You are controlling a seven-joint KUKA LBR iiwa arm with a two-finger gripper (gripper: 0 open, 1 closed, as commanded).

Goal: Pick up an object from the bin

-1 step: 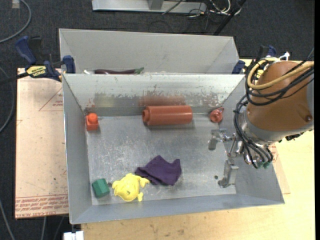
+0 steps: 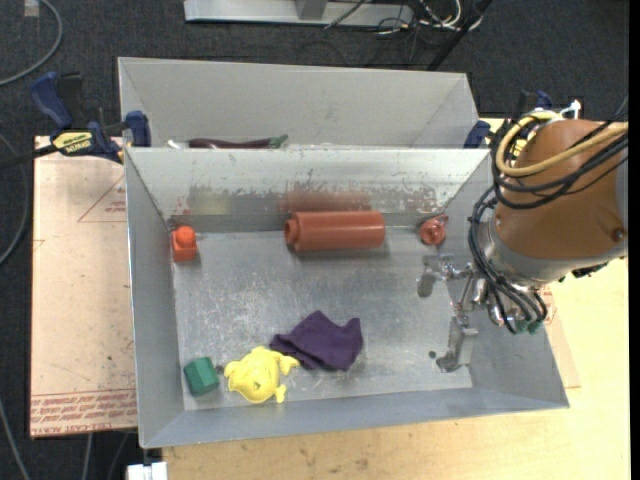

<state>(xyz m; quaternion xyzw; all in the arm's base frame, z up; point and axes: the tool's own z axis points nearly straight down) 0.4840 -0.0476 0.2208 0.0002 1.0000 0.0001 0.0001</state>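
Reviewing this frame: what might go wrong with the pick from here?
1. The gripper stands open over bare floor, with nothing between its fingers; closing here would likely grasp nothing.
2. It is close to the bin's sloping right wall, so going lower may scrape it.
3. The nearest thing, a small red round piece, lies in the back corner, where the walls may block the fingers.

A robotics lab, by the look of it.
An orange-covered robot arm (image 2: 560,198) hung with wiring leans over a grey metal bin (image 2: 300,118), with dark carpet (image 2: 80,28) around, loose cables (image 2: 440,8) and a metal stand foot (image 2: 300,8) behind.
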